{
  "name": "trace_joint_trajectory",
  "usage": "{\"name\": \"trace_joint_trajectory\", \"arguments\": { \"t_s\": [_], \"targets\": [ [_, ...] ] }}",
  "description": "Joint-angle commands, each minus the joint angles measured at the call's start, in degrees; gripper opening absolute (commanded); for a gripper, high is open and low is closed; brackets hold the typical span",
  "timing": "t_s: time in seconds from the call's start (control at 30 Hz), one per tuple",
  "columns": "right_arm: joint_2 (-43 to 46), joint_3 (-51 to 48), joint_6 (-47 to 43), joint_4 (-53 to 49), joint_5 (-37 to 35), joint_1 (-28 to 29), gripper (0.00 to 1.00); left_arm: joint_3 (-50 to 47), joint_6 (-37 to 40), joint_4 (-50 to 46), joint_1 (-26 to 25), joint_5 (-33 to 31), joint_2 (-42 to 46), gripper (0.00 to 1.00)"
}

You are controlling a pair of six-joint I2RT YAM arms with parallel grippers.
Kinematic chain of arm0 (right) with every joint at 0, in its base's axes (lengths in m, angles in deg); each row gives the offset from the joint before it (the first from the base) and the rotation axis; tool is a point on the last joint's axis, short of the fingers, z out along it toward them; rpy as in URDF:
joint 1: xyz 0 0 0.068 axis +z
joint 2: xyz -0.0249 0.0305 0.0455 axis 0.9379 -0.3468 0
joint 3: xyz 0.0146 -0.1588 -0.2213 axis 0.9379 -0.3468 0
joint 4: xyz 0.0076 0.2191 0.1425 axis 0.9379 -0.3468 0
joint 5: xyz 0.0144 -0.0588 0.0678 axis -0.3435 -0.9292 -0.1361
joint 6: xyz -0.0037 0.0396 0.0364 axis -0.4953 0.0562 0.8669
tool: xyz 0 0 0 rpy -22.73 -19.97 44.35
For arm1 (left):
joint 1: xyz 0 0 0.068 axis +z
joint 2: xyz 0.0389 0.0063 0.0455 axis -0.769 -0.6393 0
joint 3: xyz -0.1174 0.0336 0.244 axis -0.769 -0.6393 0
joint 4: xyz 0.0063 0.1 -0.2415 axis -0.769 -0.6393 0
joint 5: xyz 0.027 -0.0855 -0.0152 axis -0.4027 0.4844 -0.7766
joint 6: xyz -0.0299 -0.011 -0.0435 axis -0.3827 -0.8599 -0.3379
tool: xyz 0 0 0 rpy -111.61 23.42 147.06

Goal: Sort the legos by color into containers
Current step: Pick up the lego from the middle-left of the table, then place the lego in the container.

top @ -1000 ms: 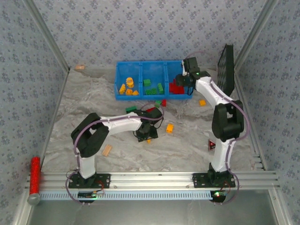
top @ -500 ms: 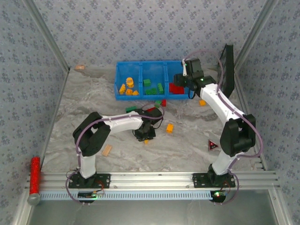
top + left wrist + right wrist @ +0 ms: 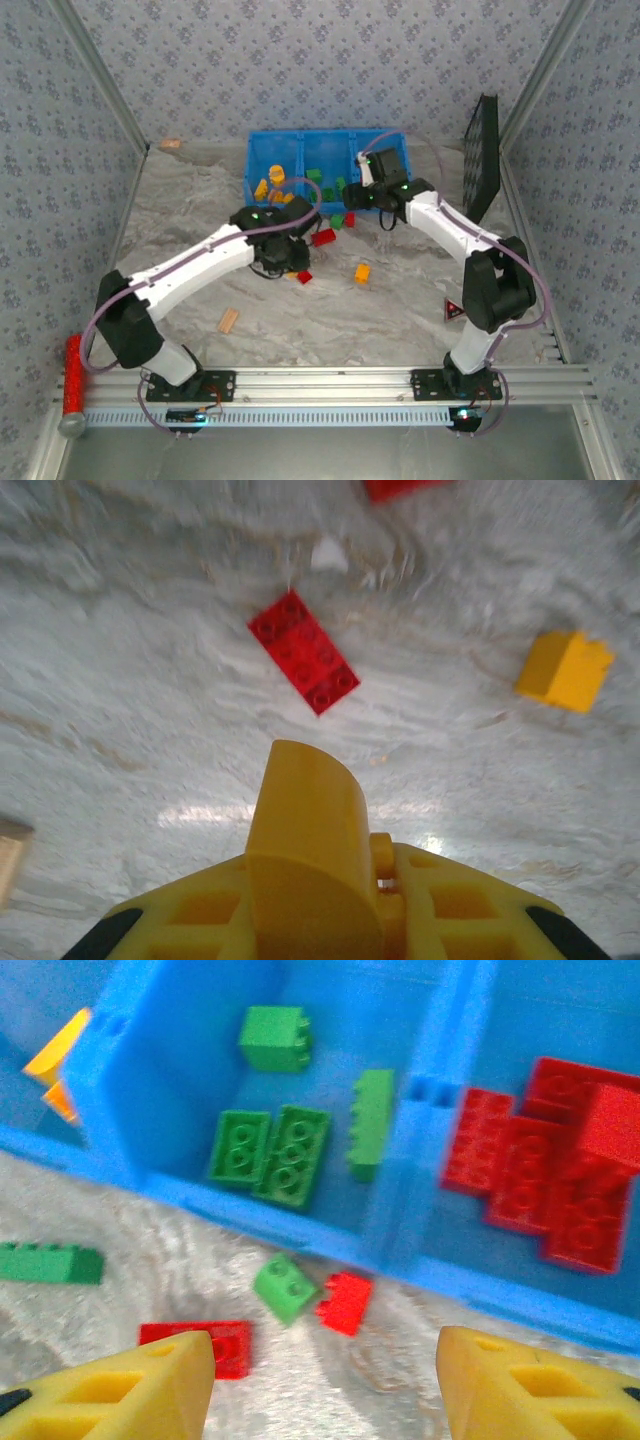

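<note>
My left gripper (image 3: 275, 250) (image 3: 375, 865) is shut on a curved orange-yellow lego (image 3: 305, 820), held above the table. Below it lie a red lego (image 3: 303, 665) (image 3: 303, 277) and an orange-yellow lego (image 3: 565, 670) (image 3: 362, 272). My right gripper (image 3: 358, 192) (image 3: 325, 1370) is open and empty, hovering over the blue bin's front wall (image 3: 250, 1210). Under it lie a small green lego (image 3: 287, 1285), a small red lego (image 3: 345, 1302), a red brick (image 3: 205, 1345) and a long green lego (image 3: 50, 1262). The containers (image 3: 250, 172) hold yellow, green and red legos, left to right.
A tan wooden block (image 3: 229, 320) lies on the near left of the table. The red glittery cylinder (image 3: 73, 375) rests by the left rail. A black grid panel (image 3: 481, 160) leans at the right wall, and a small red triangle sign (image 3: 455, 310) sits near the right arm.
My left gripper shut on the orange-yellow lego, lifted it and swung back-left toward the bin. My right gripper moved left from the red compartment to the bin's front and opened a little.
</note>
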Motion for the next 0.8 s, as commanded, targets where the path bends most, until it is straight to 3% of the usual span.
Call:
{"name": "trace_joint_trajectory", "arguments": {
  "t_s": [0.0,0.3,0.57,0.77],
  "targets": [
    [0.1,-3.1,-1.1,2.3,-0.1,3.2,0.62,6.3,9.1,-4.8,3.7,-2.2,0.0,0.16],
    [2.0,-8.6,-2.8,4.4,-1.8,14.0,0.66,32.1,24.7,-4.0,13.4,-2.8,-11.4,0.15],
    [-1.4,-7.6,-1.6,2.9,-6.2,22.7,0.71,47.9,28.5,1.2,16.6,1.6,-26.2,0.15],
    [-4.4,-6.2,-1.7,1.1,-9.7,26.4,0.74,70.1,29.6,-2.9,16.6,4.0,-44.2,0.15]
  ]
}}
